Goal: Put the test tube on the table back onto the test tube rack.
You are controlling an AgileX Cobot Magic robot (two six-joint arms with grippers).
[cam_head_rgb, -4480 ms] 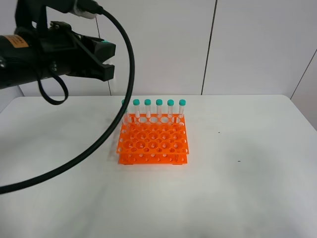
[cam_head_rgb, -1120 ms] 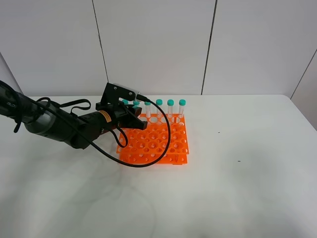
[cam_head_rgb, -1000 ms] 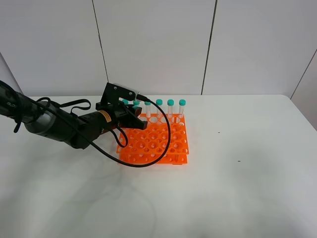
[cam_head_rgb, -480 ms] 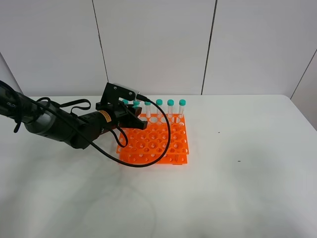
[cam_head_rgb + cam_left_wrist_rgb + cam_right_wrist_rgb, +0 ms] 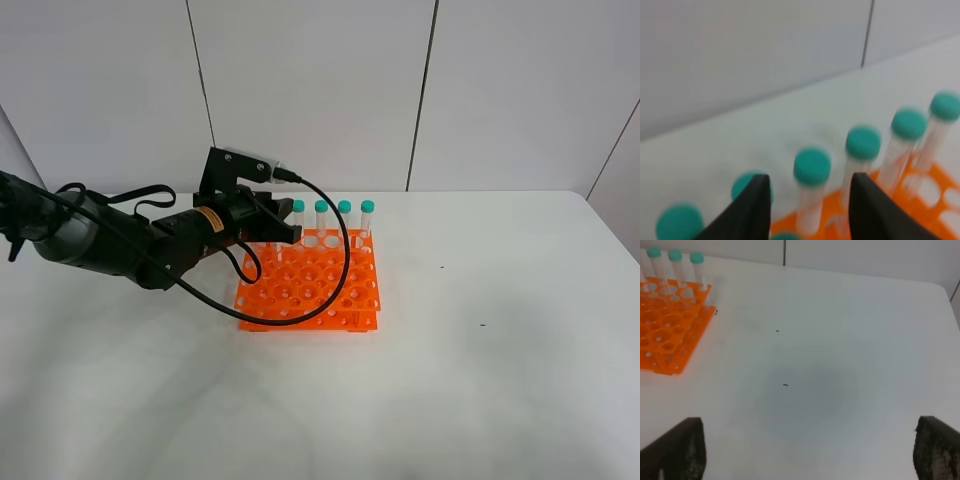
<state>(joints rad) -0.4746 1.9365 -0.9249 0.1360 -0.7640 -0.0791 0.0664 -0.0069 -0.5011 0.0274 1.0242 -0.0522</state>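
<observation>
The orange test tube rack [image 5: 312, 285] stands mid-table on the white table [image 5: 480, 380]. Teal-capped test tubes [image 5: 344, 220] stand upright in its back row. My left gripper [image 5: 283, 233] hovers just above the left end of that row and hides the tubes there. In the left wrist view its two black fingers [image 5: 751, 210] stand apart and hold nothing, with an upright tube [image 5: 812, 172] beyond the gap of the gripper [image 5: 812, 212]. I see no tube lying on the table. My right gripper [image 5: 807, 452] is open and empty over bare table, right of the rack [image 5: 665, 335].
The left arm's black cable [image 5: 335, 270] loops over the rack's middle. A white panelled wall [image 5: 420, 90] stands behind the table. Small dark specks [image 5: 482, 324] mark the tabletop on the right.
Over the last second my left gripper has lifted up and slightly back from the rack's back row. 4.5 s ago it was high near the camera with a teal cap between its fingers.
</observation>
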